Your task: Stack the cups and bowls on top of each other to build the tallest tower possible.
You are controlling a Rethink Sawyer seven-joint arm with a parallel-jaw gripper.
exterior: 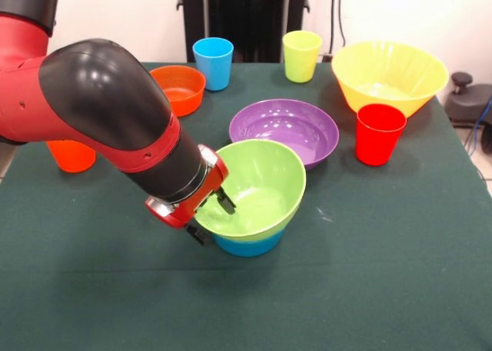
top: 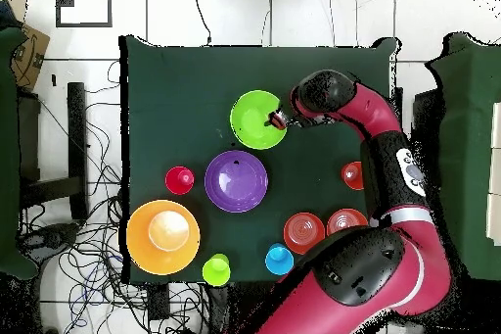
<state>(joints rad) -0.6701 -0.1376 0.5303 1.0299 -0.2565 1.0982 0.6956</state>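
Note:
The lime green bowl (exterior: 261, 183) sits tilted on the small blue bowl (exterior: 247, 246) near the table's middle; these two make up the tower. My gripper (exterior: 211, 217) straddles the green bowl's left rim, one finger inside and one outside, wide open. In the overhead view the gripper (top: 279, 119) is at the green bowl's (top: 256, 119) right edge and the blue bowl is hidden. The purple bowl (exterior: 284, 130), yellow bowl (exterior: 388, 74), an orange bowl (exterior: 178, 88), blue cup (exterior: 213, 62), yellow-green cup (exterior: 301, 55) and red cup (exterior: 379, 134) stand apart. The orange cup (exterior: 71, 155) is half hidden by my arm.
The overhead view shows two small orange bowls (top: 303, 232) (top: 346, 220) side by side near the robot's base, and the orange cup (top: 353, 174) beside my arm. The green table cloth (exterior: 384, 274) reaches the table's edges. Cables lie on the floor around the table.

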